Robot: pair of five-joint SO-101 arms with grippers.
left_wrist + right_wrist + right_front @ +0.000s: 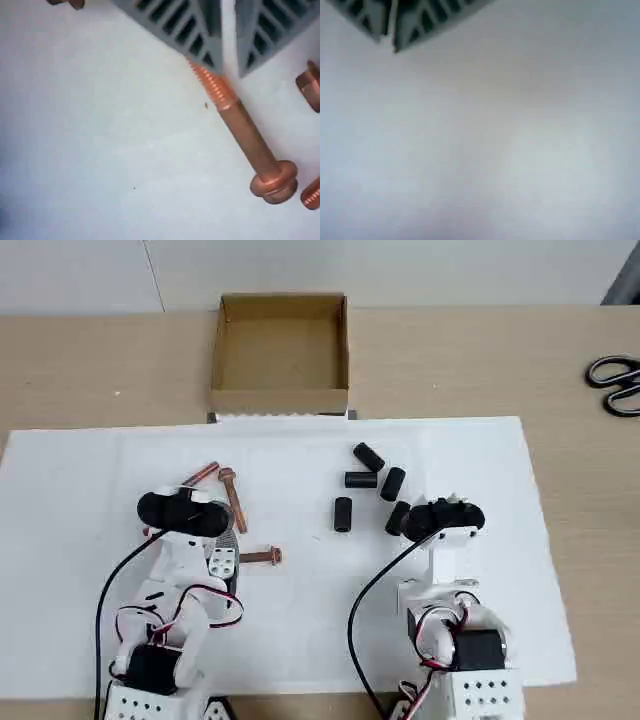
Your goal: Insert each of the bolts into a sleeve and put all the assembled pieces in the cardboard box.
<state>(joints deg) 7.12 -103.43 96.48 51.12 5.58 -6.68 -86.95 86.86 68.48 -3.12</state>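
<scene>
Wooden worktop [80, 360] with a white sheet [480, 590] over the near part; cardboard box [280, 400] at the sheet's far edge, nothing seen inside it. No piece looks assembled, by my reading. Left claw [230, 70] sits low over the sheet, narrowly parted, holding nothing: sheet shows through the slit. Nearest bolt [247, 137] lies flat on the sheet with its threaded end at one fingertip [195, 35]. Its long axis runs away from the claw toward the box side, head at the far end. Key relation: the bolt lies off to one finger's side, not in the slit, and the slit looks narrower than the shank. A grasp would likely need a wider opening and a shift along the shank. That finger hides the thread tip, so contact cannot be confirmed. Other bolts [262, 557] lie near, cut off at the left wrist view's edges. Five sleeves [343, 514] cluster mid-sheet, nearer the right arm. Right claw [387, 42] is closed to a hairline over bare sheet, holding nothing; the sleeve just to its left lies closest to it.
</scene>
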